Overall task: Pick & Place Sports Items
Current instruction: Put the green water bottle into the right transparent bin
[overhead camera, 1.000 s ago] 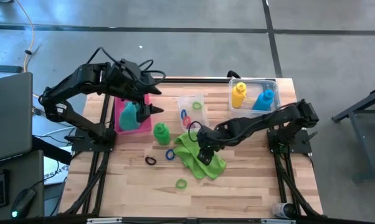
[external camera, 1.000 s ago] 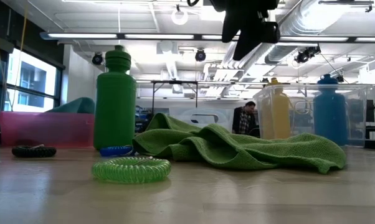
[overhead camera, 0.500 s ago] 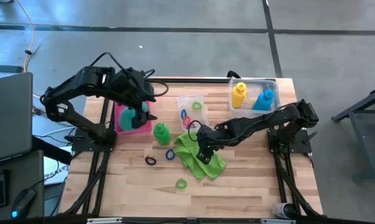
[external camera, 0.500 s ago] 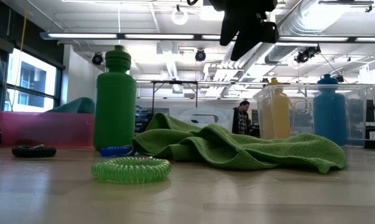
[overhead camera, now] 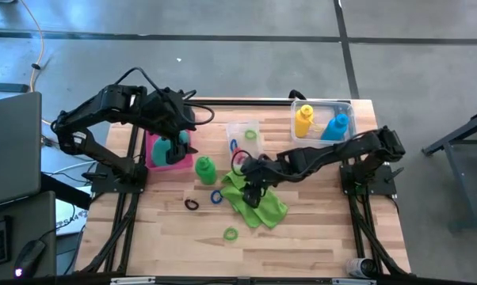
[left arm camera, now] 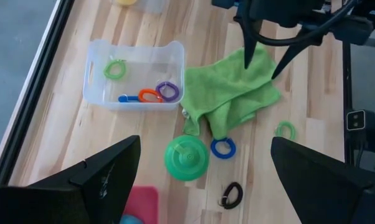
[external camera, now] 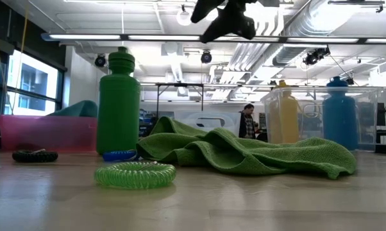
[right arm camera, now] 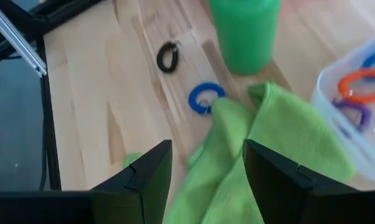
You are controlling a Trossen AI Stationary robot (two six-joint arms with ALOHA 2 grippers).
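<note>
The lime green towel lies crumpled on the table's middle; it also shows in the low view. My right gripper hangs open and empty above the towel's left part. The green bottle stands upright on its base left of the towel. The teal towel lies in the pink tray. My left gripper is open and empty above the tray's right side. The yellow bottle and the blue bottle stand in a clear box.
A small clear box with several rings stands beyond the lime towel. A blue ring, a black ring and a green ring lie loose on the wood. Bare table shows toward the near edge.
My right gripper has gone a little up and toward the table's left and far side over the lime towel, turning somewhat. My left gripper has come down a little, over the pink tray. The towels and bottles have kept still.
</note>
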